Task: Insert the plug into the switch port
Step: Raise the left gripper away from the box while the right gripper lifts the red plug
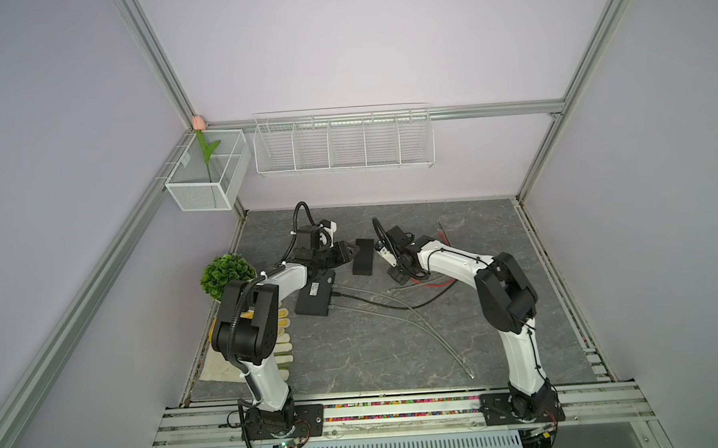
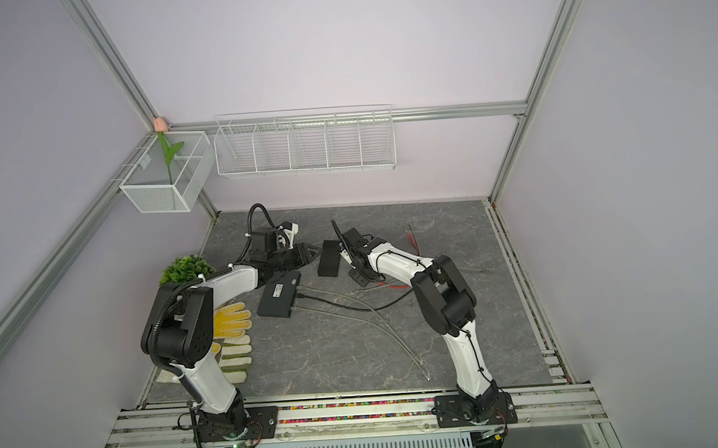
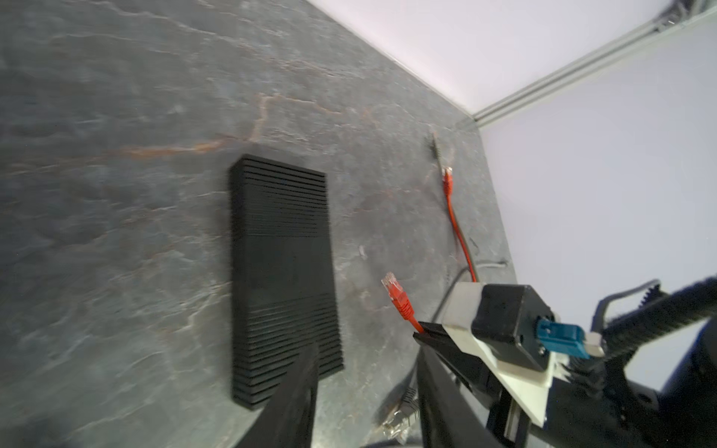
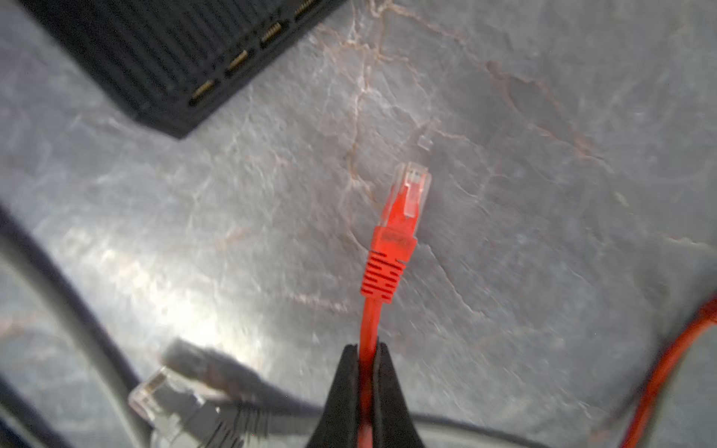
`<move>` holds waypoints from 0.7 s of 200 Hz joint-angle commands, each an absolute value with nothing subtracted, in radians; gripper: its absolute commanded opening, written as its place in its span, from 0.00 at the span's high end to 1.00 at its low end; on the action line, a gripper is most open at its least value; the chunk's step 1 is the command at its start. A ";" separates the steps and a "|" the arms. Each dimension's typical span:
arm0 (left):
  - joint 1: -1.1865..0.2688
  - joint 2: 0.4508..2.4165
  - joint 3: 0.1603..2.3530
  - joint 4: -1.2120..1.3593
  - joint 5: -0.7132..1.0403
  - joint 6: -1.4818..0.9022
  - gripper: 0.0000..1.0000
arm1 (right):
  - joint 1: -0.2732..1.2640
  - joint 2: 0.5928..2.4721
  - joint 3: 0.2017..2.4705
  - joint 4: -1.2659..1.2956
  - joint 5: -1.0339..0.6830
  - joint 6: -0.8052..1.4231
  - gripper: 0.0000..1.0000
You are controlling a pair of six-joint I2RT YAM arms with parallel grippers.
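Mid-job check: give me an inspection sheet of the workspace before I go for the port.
Surface: dark, veined stone-pattern table.
Job's things: red plug held in the air, short of the ribbed switch; visible ports empty.
Clutter: gloves, potted plant, second black box.
Grippers: right pincer shut on red cable behind the plug; left pincer open, empty, beside the switch.
Cables: grey and black leads run from the second box; loose grey plug lies near the right pincer.
Surroundings: wire basket, mesh box with tulip, aluminium frame.
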State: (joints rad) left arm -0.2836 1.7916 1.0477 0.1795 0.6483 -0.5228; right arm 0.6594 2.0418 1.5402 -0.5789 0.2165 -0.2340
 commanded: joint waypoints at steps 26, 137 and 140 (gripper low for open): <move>-0.356 1.760 1.040 0.334 0.810 -0.509 0.52 | 0.578 1.763 1.346 -0.420 -0.180 -0.398 0.94; -0.399 1.795 0.931 0.922 0.901 -0.797 0.48 | 0.431 1.708 1.288 -0.312 -0.760 -0.329 0.93; -0.400 1.797 0.931 0.927 0.904 -0.800 0.48 | 0.428 1.706 1.287 -0.311 -0.767 -0.328 0.93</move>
State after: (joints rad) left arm -0.3935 1.7683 0.9161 0.8223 0.8711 -0.7502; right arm 0.4446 1.7382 1.3048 -0.3500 -0.6125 -0.3397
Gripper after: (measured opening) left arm 0.518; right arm 0.079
